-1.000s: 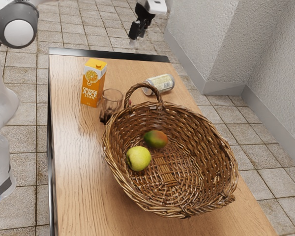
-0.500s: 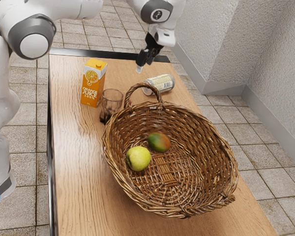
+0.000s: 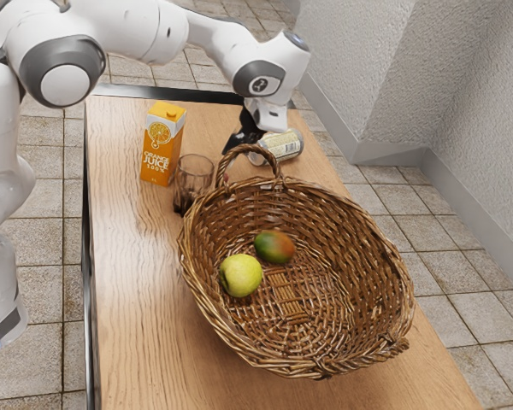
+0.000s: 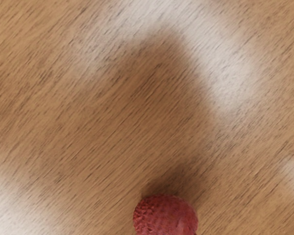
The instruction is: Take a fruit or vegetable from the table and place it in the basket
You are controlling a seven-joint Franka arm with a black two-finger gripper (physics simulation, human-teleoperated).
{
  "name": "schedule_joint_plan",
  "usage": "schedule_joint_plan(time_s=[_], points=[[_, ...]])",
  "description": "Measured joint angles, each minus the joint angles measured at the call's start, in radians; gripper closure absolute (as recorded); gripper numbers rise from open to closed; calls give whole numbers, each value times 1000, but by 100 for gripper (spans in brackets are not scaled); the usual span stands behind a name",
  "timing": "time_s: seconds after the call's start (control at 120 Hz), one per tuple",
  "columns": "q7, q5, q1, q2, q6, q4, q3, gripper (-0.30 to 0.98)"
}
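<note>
My gripper (image 3: 238, 147) is low over the table's far part, behind the basket's handle and beside the can, partly hidden by the handle. A round, bumpy red fruit (image 4: 165, 216) rests on the wooden table just under my hand in the wrist view. In the exterior view the large wicker basket (image 3: 383, 248) stands on the table, holding a yellow-green apple (image 3: 241, 276) and a green-and-red mango (image 3: 274, 247).
An orange juice carton (image 3: 162, 143) stands upright toward the exterior view's left, with a clear glass (image 3: 193, 179) between it and the basket. A can (image 3: 284, 145) lies on its side behind the basket. The basket's tall handle (image 3: 242, 149) rises close to my gripper.
My arm has swung in over the table and my gripper has come down behind the handle. Inside the basket the mango has shifted slightly.
</note>
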Motion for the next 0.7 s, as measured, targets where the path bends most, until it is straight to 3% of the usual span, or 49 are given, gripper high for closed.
schedule_joint_plan(time_s=[0.15,0.275,0.433,0.7], points=[[0,23,-8,-113,64,-71,0,0],[-20,109,-4,-222,120,-143,-4,0],[-42,152,2,-234,177,-184,2,0],[-68,166,0,-243,218,-236,3,0]])
